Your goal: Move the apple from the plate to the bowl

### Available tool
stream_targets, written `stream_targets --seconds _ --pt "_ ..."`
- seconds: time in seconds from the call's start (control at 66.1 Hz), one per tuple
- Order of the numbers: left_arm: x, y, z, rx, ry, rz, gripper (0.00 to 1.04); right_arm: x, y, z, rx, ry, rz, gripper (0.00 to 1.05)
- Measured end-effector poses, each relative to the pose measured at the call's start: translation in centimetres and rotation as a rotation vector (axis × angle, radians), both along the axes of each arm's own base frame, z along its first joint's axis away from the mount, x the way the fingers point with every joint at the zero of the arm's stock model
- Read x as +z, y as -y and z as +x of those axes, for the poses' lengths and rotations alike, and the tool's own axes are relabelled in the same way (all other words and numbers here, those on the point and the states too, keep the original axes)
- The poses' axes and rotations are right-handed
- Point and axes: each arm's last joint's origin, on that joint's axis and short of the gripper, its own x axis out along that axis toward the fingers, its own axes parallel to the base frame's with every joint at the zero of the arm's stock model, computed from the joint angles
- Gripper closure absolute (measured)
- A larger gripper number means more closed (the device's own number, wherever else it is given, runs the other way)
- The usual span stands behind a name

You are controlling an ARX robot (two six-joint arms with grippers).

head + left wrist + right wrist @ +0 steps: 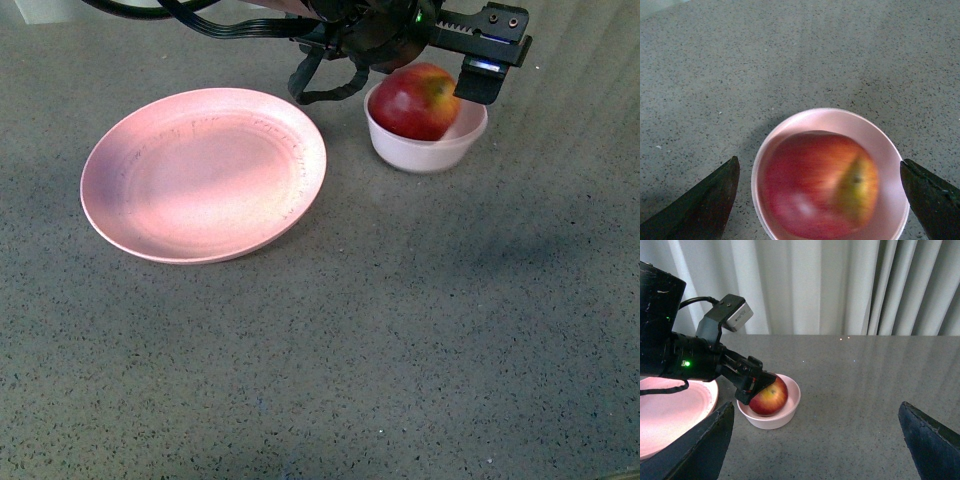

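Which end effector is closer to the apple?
Left. The left end effector hangs open directly over the apple, which sits in the bowl. The right end effector is open too and well away from it.

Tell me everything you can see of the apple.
The apple is round and glossy. It is dark red with a yellow-orange patch around its stem dimple, which tilts to one side. No damage shows. It sits in the bowl, nearly filling it and rising above the rim, to the right of the plate. The open left gripper straddles it, with its fingers clear of it.
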Motion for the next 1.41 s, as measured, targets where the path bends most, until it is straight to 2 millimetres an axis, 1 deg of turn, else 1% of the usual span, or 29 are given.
stream_targets --seconds 0.151,0.287,0.363,0.424,0.529,0.605,0.635,0.741,0.802,0.832,0.908,0.983,1.089,1.134,1.21,1.255,1.286,1.316,1.392,1.407 --pt "0.0 -0.1 0.0 0.006 -0.008 -0.006 0.09 0.0 0.0 0.0 0.000 0.000 0.000 0.09" --pt "-0.3 -0.5 -0.3 0.023 -0.019 -0.009 0.09 0.0 0.0 0.0 0.000 0.000 0.000 0.09" --pt "0.0 -1.5 -0.2 0.065 -0.021 -0.019 0.09 0.0 0.0 0.0 0.000 0.000 0.000 0.09" --pt "0.5 -2.6 0.3 0.115 -0.015 -0.026 0.09 0.0 0.0 0.0 0.000 0.000 0.000 0.09" --pt "1.5 -5.0 1.3 0.217 -0.001 -0.028 0.09 0.0 0.0 0.0 0.000 0.000 0.000 0.09" --pt "2.1 -7.7 2.3 0.321 0.004 -0.020 0.09 0.0 0.0 0.0 0.000 0.000 0.000 0.09" --pt "2.2 -8.4 2.6 0.348 0.003 -0.019 0.09 0.0 0.0 0.0 0.000 0.000 0.000 0.09" --pt "2.6 -12.9 3.6 0.472 -0.007 -0.015 0.09 0.0 0.0 0.0 0.000 0.000 0.000 0.09" --pt "2.7 -15.3 3.7 0.524 -0.009 -0.014 0.09 0.0 0.0 0.0 0.000 0.000 0.000 0.09" --pt "2.8 -16.0 3.7 0.537 -0.008 -0.015 0.09 0.0 0.0 0.0 0.000 0.000 0.000 0.09" --pt "3.3 -18.5 2.9 0.574 0.003 -0.028 0.09 0.0 0.0 0.0 0.000 0.000 0.000 0.09" --pt "4.0 -20.2 1.9 0.587 0.024 -0.050 0.09 0.0 0.0 0.0 0.000 0.000 0.000 0.09" --pt "5.2 -22.1 0.1 0.577 0.056 -0.102 0.09 0.0 0.0 0.0 0.000 0.000 0.000 0.09" --pt "5.8 -23.0 -1.0 0.563 0.071 -0.133 0.09 0.0 0.0 0.0 0.000 0.000 0.000 0.09" --pt "6.1 -23.6 -1.9 0.578 0.095 -0.133 0.10 0.0 0.0 0.0 0.000 0.000 0.000 0.09" --pt "6.0 -24.1 -2.2 0.662 0.222 -0.139 0.17 0.0 0.0 0.0 0.000 0.000 0.000 0.09" --pt "5.6 -24.8 -2.9 0.742 0.332 -0.150 0.24 0.0 0.0 0.0 0.003 0.000 0.000 0.09" --pt "5.0 -25.8 -4.0 0.787 0.400 -0.167 0.31 0.0 0.0 0.0 0.002 0.000 0.000 0.09" --pt "4.9 -28.1 -6.6 0.820 0.483 -0.202 0.47 0.0 0.0 0.0 0.000 0.000 0.000 0.09" --pt "4.9 -28.3 -6.8 0.820 0.489 -0.204 0.49 0.0 0.0 0.0 0.000 0.000 0.000 0.09"
